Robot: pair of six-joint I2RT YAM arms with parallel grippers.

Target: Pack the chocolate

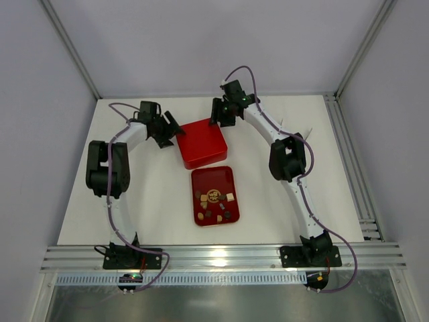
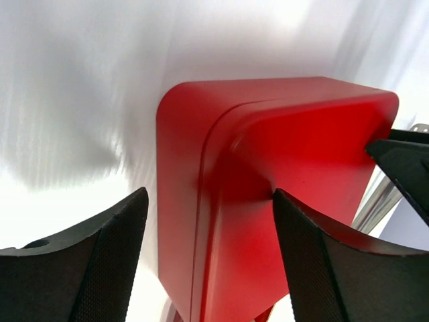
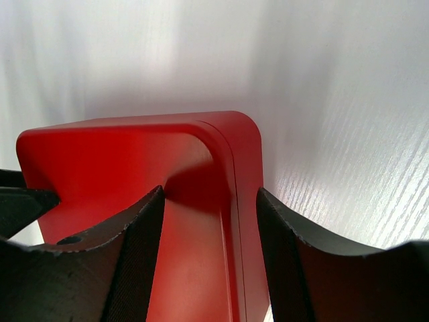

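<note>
straddling red box (image 1: 201, 144) corners: left gripper (image 2: 208, 196), right gripper (image 3: 209, 190), jaws apart; chocolate (image 1: 214, 196) in tray (image 1: 216, 177)

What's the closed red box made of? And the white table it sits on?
The red box looks like smooth moulded plastic or maybe coated card. It has rounded corners, a satin sheen with soft highlights, and a thin lid seam. I cannot tell which of the two it is. The table looks like white laminate board: matte, with faint wood-grain streaks.
</note>
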